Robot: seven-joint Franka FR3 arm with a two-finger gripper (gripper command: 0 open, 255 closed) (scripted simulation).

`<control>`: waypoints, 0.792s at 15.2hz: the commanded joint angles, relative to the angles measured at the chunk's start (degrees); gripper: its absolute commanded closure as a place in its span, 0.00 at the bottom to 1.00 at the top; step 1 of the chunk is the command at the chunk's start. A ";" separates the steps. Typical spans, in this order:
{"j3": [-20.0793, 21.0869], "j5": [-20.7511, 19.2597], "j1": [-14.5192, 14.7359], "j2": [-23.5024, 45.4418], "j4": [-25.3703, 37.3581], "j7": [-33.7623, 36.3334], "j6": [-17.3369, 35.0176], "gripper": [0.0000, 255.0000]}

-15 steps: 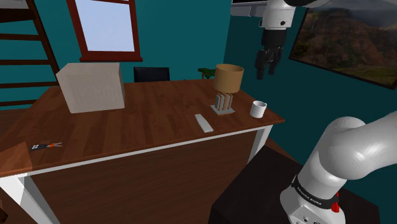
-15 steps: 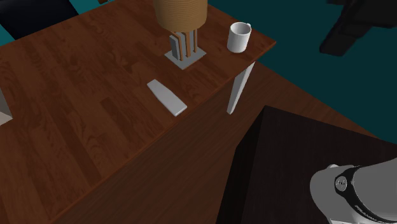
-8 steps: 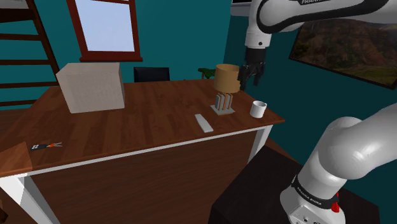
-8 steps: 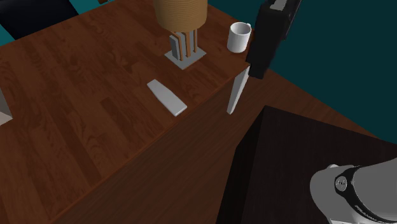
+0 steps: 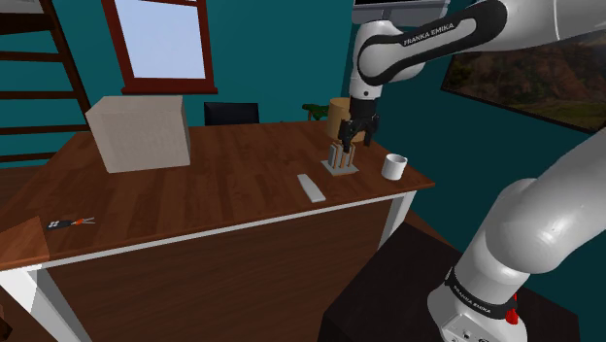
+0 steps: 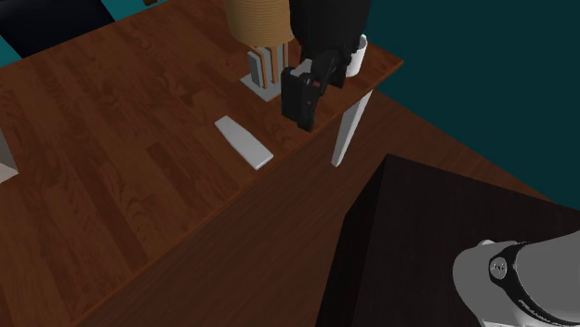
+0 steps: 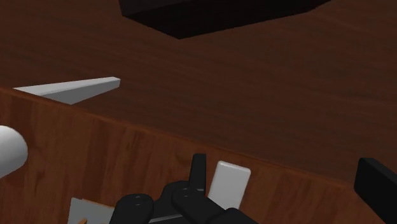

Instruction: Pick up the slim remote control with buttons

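Down comes the arm (image 5: pixel 427 39): half a second ago the gripper (image 5: pixel 354 138) hung up by the lamp's shade, a second ago higher still against the teal wall, and now it sits low over the table (image 5: pixel 194 185), right in front of the lamp (image 5: pixel 335 117) and between it and the mug (image 5: pixel 393 167). In the second exterior view it has slid from beside the mug to beside the lamp's base, near the table's edge. Nothing else has budged: one remote, one lamp, one mug, one pale box (image 5: pixel 139 133), all where they were. The remote (image 5: pixel 311 188), a slim pale grey slab, lies flat on the wooden top near the front edge, to the shoulder view's left of the lamp base and apart from the gripper, untouched. The wrist view has it just beyond the black fingers (image 7: pixel 198 170), which stand spread, one beside the remote and the other far out to the side, pinching nothing. Now the hard parts: the remote's buttons cannot be made out, it reads plain grey. The gripper covers part of the lamp shade in the shoulder view, and in the second exterior view the shade is cut off at the top and the wrist hides most of the mug. One small red-handled item (image 5: pixel 73 223) lies at the table's near corner on the shoulder view's left, too small to name. One white table leg (image 6: pixel 346 130) stands beside the black stand (image 6: pixel 446 241).
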 commanded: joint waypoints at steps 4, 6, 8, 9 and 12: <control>-0.72 1.07 -0.27 10.13 2.36 1.35 8.34 0.00; -0.99 1.67 -0.40 14.36 3.93 1.71 11.17 0.00; -1.23 2.37 -0.56 18.65 5.81 1.99 13.75 0.00; -1.33 2.76 -0.65 20.81 6.87 2.11 14.94 0.00; -1.56 4.05 -1.00 27.35 10.48 2.36 18.09 0.00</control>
